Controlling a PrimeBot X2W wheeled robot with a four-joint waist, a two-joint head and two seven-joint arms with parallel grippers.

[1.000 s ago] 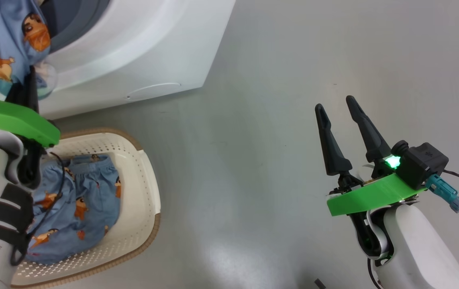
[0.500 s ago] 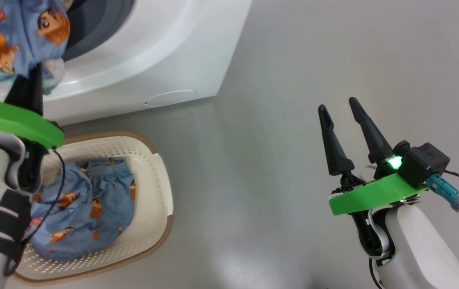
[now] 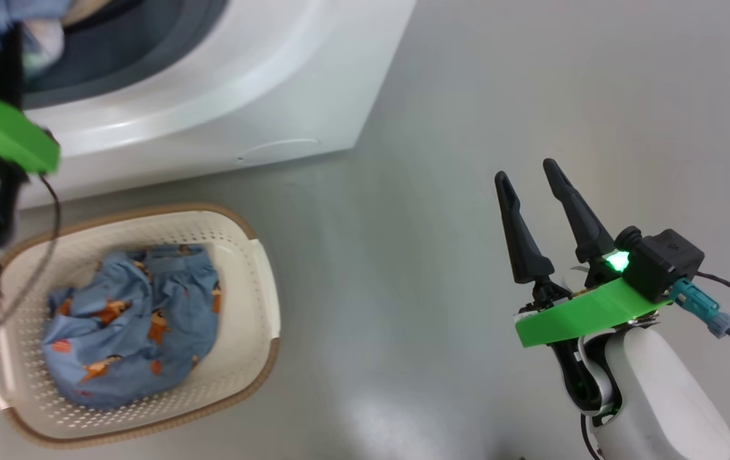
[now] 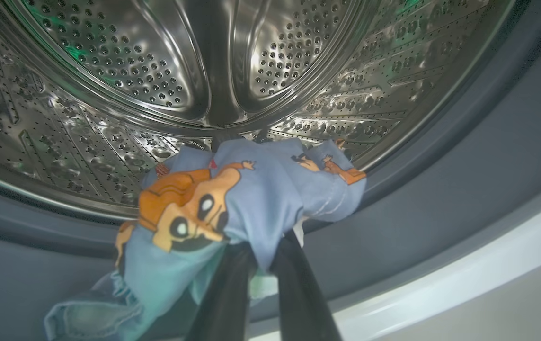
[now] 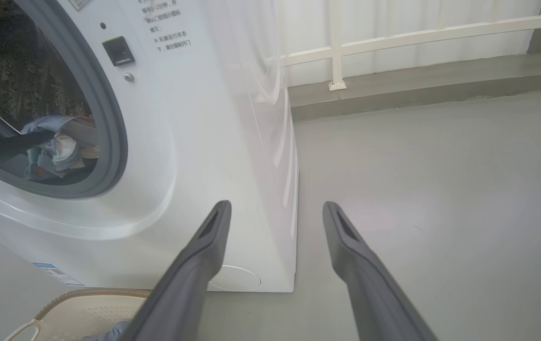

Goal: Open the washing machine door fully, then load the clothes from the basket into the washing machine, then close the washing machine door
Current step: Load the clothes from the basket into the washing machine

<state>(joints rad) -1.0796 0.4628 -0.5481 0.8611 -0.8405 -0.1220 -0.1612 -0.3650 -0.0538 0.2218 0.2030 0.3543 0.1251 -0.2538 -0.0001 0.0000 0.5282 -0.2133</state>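
In the left wrist view my left gripper (image 4: 263, 263) is shut on a light-blue garment (image 4: 251, 199) printed with orange cartoon animals. It holds the garment at the mouth of the washing machine's steel drum (image 4: 156, 71), over the grey gasket (image 4: 440, 189). The right wrist view shows the same garment (image 5: 57, 147) inside the opening of the washing machine (image 5: 204, 142). Another of the clothes (image 3: 135, 319) lies in the basket (image 3: 266, 281) on the floor before the machine (image 3: 243, 96). My right gripper (image 3: 531, 182) hangs open above bare floor to the right. The washing machine door is out of view.
Grey floor spreads to the right of the machine. A white railing (image 5: 393, 38) on a low kerb runs along the far side. The basket rim (image 5: 85, 296) sits close to the machine's front lower corner.
My left gripper has carried the garment up and forward into the drum opening. The head camera has shifted a little. The right gripper stays open in the same place.
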